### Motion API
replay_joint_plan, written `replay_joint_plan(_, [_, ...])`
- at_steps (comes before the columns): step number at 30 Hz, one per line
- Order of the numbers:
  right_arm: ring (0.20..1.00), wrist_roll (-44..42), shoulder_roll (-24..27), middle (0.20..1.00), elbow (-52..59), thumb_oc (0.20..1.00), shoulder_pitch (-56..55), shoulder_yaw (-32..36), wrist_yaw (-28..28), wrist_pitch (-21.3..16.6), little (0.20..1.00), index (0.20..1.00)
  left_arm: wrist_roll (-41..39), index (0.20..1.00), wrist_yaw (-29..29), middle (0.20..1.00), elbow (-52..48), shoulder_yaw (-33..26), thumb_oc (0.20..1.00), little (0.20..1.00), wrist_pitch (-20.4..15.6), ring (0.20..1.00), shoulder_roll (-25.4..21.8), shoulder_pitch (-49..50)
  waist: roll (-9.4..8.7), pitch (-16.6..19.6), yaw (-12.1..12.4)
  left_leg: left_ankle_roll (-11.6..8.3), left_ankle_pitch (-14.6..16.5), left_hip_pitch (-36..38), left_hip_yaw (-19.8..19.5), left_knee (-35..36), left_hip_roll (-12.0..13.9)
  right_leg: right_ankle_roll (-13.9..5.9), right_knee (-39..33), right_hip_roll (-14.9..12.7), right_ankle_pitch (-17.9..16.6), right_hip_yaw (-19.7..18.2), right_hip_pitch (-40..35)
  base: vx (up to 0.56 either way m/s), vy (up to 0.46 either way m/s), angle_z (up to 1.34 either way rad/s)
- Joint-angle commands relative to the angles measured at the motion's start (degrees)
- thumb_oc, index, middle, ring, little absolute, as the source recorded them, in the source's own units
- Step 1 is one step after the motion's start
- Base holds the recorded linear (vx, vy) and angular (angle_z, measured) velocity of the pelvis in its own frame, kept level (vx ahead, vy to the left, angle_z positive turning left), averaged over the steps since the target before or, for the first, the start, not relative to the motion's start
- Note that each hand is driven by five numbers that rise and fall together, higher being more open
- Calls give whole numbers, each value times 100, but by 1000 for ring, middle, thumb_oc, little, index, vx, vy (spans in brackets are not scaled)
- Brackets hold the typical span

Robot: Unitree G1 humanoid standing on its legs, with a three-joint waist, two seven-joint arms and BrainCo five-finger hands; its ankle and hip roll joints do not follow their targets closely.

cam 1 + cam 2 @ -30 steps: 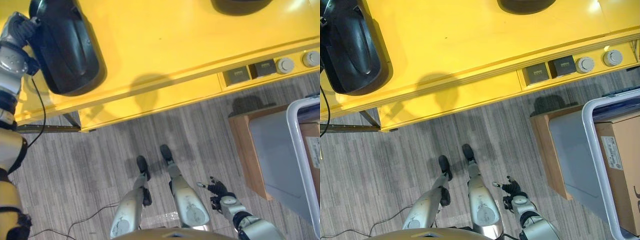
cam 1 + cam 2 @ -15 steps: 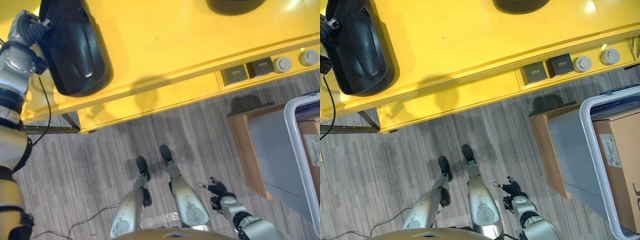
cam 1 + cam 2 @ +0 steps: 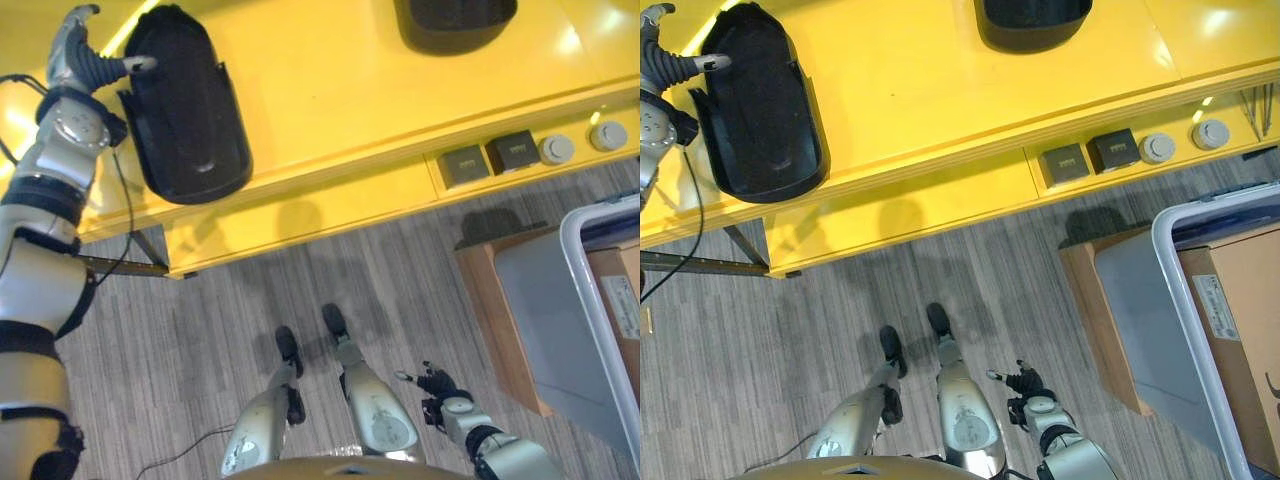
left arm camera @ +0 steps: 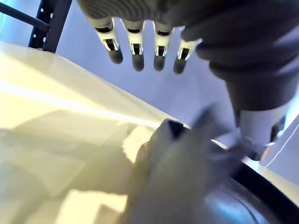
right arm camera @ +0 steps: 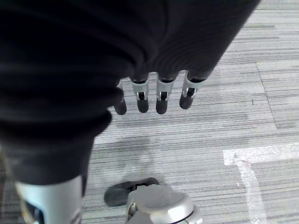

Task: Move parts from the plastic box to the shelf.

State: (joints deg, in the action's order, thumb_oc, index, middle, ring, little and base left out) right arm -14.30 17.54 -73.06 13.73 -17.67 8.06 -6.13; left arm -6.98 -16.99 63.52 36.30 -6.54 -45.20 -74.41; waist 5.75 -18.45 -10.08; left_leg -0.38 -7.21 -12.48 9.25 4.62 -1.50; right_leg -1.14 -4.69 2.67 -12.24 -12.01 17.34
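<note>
A large black curved part (image 3: 190,110) lies on the yellow shelf (image 3: 330,90) at the far left. My left hand (image 3: 85,60) is at the part's far left edge, open, its fingers (image 4: 135,51) straight and holding nothing; one dark tip reaches to the part's rim. A second black part (image 3: 455,20) lies on the shelf at the back. The white-rimmed plastic box (image 3: 590,300) stands at the right with a cardboard box (image 3: 1250,330) inside. My right hand (image 3: 440,385) hangs low by my side, open, its fingers (image 5: 161,100) relaxed over the floor.
The lower shelf carries two dark boxes (image 3: 490,160) and two round discs (image 3: 580,143). The plastic box rests on a brown wooden stand (image 3: 495,300). Grey striped carpet (image 3: 200,310) lies between shelf and box. A metal shelf brace (image 3: 120,265) runs below the left end.
My left hand has let go of the black part's edge and opened its fingers. The view has shifted, so the shelf shows lower, and the part has moved further right. The right hand stays low.
</note>
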Motion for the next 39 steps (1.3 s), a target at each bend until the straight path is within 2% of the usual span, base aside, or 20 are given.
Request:
replay_joint_plan(1, [1000, -51, 94, 1000, -300, 1000, -443, -31, 46, 69, 1000, 1000, 184, 1000, -433, 1000, 259, -120, 1000, 1000, -45, 1000, -21, -270, 122, 607, -57, -505, 259, 263, -505, 38, 569, -563, -31, -359, 789, -76, -479, 31, 19, 2])
replay_joint_plan(5, [1000, 35, 84, 1000, -329, 1000, -597, 24, -1, 118, 1000, 1000, 244, 1000, -474, 1000, 189, -192, 1000, 1000, -21, 1000, -40, -175, 52, 858, -51, -489, 344, 523, -478, 38, 582, -581, -31, -394, 841, -25, -731, 35, 22, 2])
replay_joint_plan(8, [1000, 92, 65, 1000, -385, 1000, -674, 76, -19, 166, 1000, 1000, 220, 1000, -576, 1000, -353, -351, 1000, 1000, -90, 1000, 8, 81, 8, 1019, -30, -488, 407, 707, -464, 38, 590, -599, -31, -426, 874, 22, -899, 5, 8, 1])
replay_joint_plan(11, [1000, 251, 30, 1000, -447, 1000, -807, 169, -50, 236, 1000, 1000, 190, 1000, -735, 1000, -1879, -798, 1000, 1000, -327, 1000, 23, 861, -69, 1194, 59, -478, 472, 900, -507, 38, 582, -602, -31, -470, 925, 96, -1114, 23, 19, 13])
replay_joint_plan(12, [1000, 293, -17, 1000, -479, 1000, -823, 228, -29, 261, 1000, 1000, 127, 1000, -874, 1000, -2580, -1058, 1000, 1000, -489, 1000, 186, 1278, -114, 1232, 101, -478, 496, 952, -527, 38, 584, -598, -23, -486, 947, 119, -1172, -1, 22, 15])
replay_joint_plan(13, [1000, 294, 0, 1000, -477, 1000, -837, 214, -29, 261, 1000, 1000, 145, 1000, -878, 1000, -2635, -1105, 1000, 1000, -465, 1000, 185, 1344, -99, 1237, 88, -478, 501, 965, -528, 38, 584, -598, -24, -487, 951, 120, -1186, 0, 34, 9])
replay_joint_plan(14, [1000, 376, -54, 1000, -556, 1000, -875, 356, -33, 306, 1000, 1000, 187, 1000, -809, 1000, -3781, -1505, 1000, 1000, -697, 1000, 453, 2163, -176, 1323, 152, -471, 544, 1064, -591, 38, 580, -586, 4, -510, 1005, 159, -1299, 20, 26, 4])
replay_joint_plan(15, [1000, 409, -76, 1000, -589, 1000, -914, 412, -45, 323, 1000, 1000, 186, 1000, -769, 1000, -4250, -1744, 1000, 1000, -756, 1000, 600, 2560, -200, 1376, 171, -467, 576, 1116, -603, 38, 581, -577, 12, -532, 1030, 187, -1355, 18, 43, 12])
replay_joint_plan(16, [1000, 416, -87, 1000, -630, 1000, -917, 484, -51, 359, 1000, 1000, 56, 564, -584, 564, -4802, -1818, 564, 564, -894, 564, 841, 2940, -221, 1422, 187, -462, 596, 1153, -635, 38, 582, -573, 20, -546, 1051, 200, -1411, 30, 32, 23])
replay_joint_plan(17, [1000, 436, -90, 1000, -643, 1000, -951, 511, -63, 361, 1000, 1000, 126, 200, -414, 200, -5192, -1942, 200, 200, -913, 200, 828, 3265, -234, 1472, 199, -451, 628, 1203, -652, 38, 578, -571, 19, -567, 1074, 231, -1477, 24, 39, 22])
replay_joint_plan(19, [1000, 466, -158, 1000, -610, 1000, -976, 553, -53, 353, 1000, 1000, -52, 200, -115, 200, -6062, -2078, 200, 200, -1039, 200, 1171, 3930, -283, 1537, 246, -418, 680, 1285, -693, 38, 559, -565, 21, -611, 1106, 257, -1595, 34, 44, 21])
replay_joint_plan(22, [1000, 505, -251, 1000, -533, 1000, -1024, 540, -69, 306, 1000, 1000, -201, 200, 232, 200, -6663, -2195, 200, 200, -1057, 200, 1473, 4697, -355, 1617, 298, -376, 739, 1370, -714, 38, 543, -562, 1, -653, 1127, 263, -1710, 22, 34, 25])
replay_joint_plan(23, [1000, 494, -341, 1000, -464, 1000, -1018, 524, -46, 275, 1000, 1000, -434, 200, 472, 200, -7013, -2159, 200, 200, -1056, 200, 1733, 5214, -399, 1615, 349, -351, 755, 1389, -737, 38, 531, -555, -1, -669, 1125, 267, -1739, -10, 19, 3])
replay_joint_plan(25, [1000, 444, -428, 1000, -398, 1000, -1014, 507, -52, 242, 1000, 1000, -559, 200, 747, 200, -7345, -2068, 200, 200, -1005, 200, 1853, 5707, -441, 1597, 388, -327, 777, 1406, -734, 38, 525, -558, 1, -683, 1119, 273, -1749, -15, 6, -2])
replay_joint_plan(33, [1000, 477, -608, 1000, -321, 1000, -924, 301, -29, 219, 1000, 1000, -1015, 200, 1393, 200, -7226, -1417, 200, 200, -764, 200, 1985, 6433, -489, 1517, 398, -290, 765, 1352, -670, 38, 524, -565, -1, -676, 1086, 188, -1665, -14, 6, 0])
replay_joint_plan(39, [1000, 515, -582, 1000, -361, 1000, -956, 282, 18, 273, 1000, 1000, -901, 200, 1548, 200, -6668, -1004, 200, 200, -621, 200, 2066, 6305, -465, 1393, 289, -294, 753, 1251, -565, 38, 534, -591, -11, -656, 1046, 94, -1497, -15, -1, -8])
